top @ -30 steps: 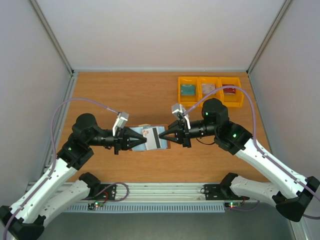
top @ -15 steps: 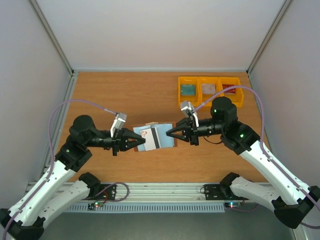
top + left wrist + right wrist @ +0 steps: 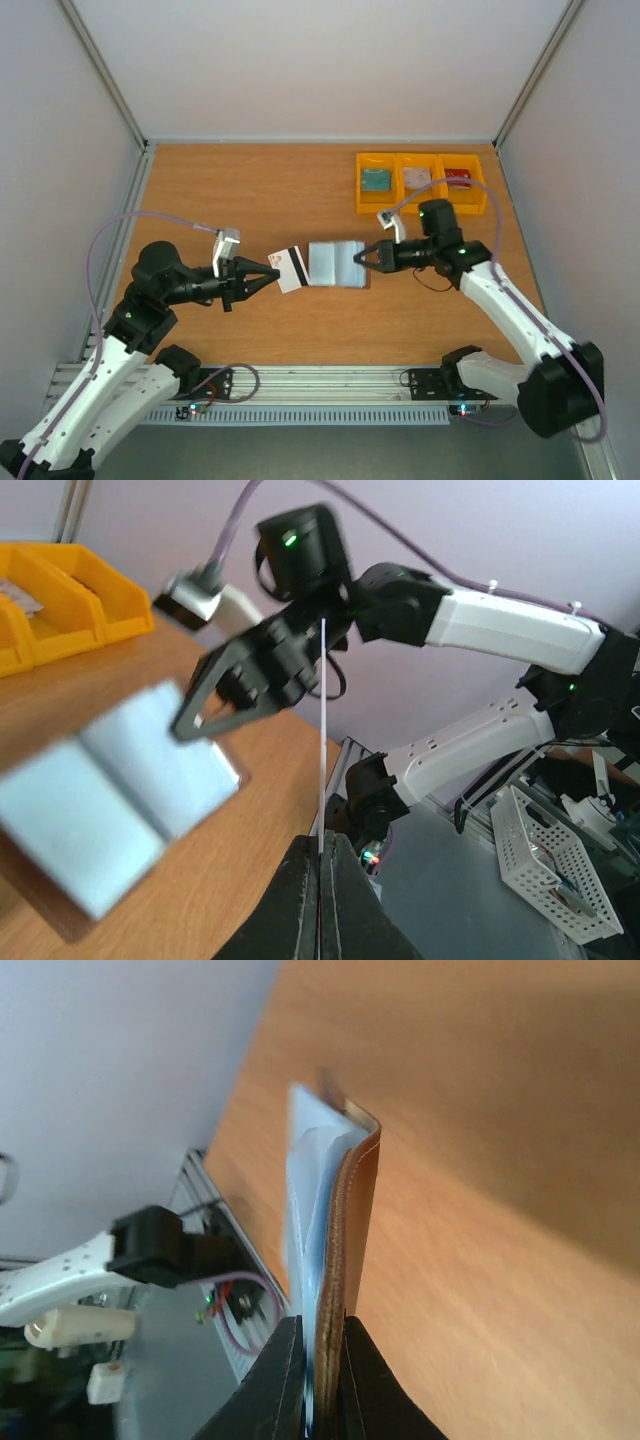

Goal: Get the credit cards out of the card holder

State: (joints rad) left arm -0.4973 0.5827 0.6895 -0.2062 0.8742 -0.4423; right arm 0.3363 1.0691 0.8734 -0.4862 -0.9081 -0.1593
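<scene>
The card holder (image 3: 335,264) hangs open over the table's middle, blue-grey lining up. My right gripper (image 3: 361,257) is shut on its right edge. In the right wrist view the card holder (image 3: 356,1215) shows edge-on, brown leather outside, clamped at the right gripper (image 3: 322,1338). A whitish credit card (image 3: 291,268) with a black stripe is free of the holder, just to its left. My left gripper (image 3: 274,272) is shut on that card's left end. In the left wrist view the credit card (image 3: 324,740) is a thin white line rising from the left gripper (image 3: 320,846).
Three yellow bins (image 3: 421,196) stand in a row at the back right. They hold a teal card (image 3: 376,179), a whitish card (image 3: 416,176) and a red card (image 3: 458,178). Grey walls close in both sides, and a metal rail runs along the near edge.
The left gripper has stayed nearly in place with the whitish card, now clear of the holder. The right gripper has carried the open holder to the right.
</scene>
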